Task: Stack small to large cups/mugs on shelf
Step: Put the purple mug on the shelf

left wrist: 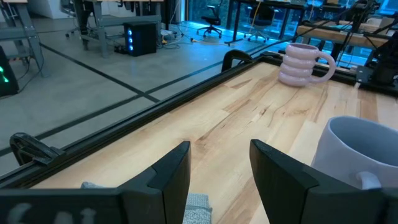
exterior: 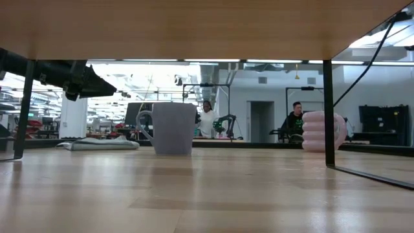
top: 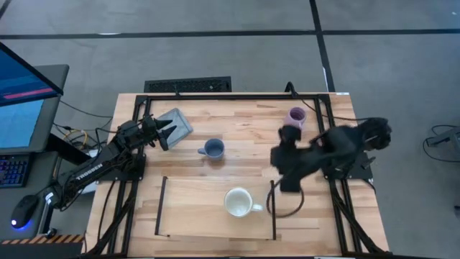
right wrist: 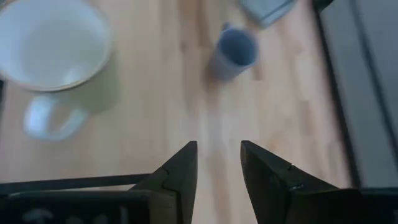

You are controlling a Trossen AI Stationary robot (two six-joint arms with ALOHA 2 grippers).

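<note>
The white mug [top: 238, 201] [right wrist: 53, 43] stands upright on the light-wood shelf [top: 194, 216], near its right end. Left of the table's middle, the small blue mug [top: 213, 149] [right wrist: 233, 53] [exterior: 173, 127] stands on its base. The ridged lilac mug [top: 296, 116] [left wrist: 301, 62] [exterior: 320, 131] stands at the far right. My right gripper [top: 282, 162] [right wrist: 219, 168] hangs open in the air by the shelf's right end, tipped down, nothing between its fingers. My left gripper [top: 162, 132] [left wrist: 221, 168] waits open over the grey pad.
A flat grey pad [top: 176, 124] [left wrist: 198, 208] lies at the far left under my left gripper. The shelf's thin black end bars [top: 274, 208] [exterior: 328, 110] stand up at both short ends. Bare wood lies between the blue mug and the lilac mug.
</note>
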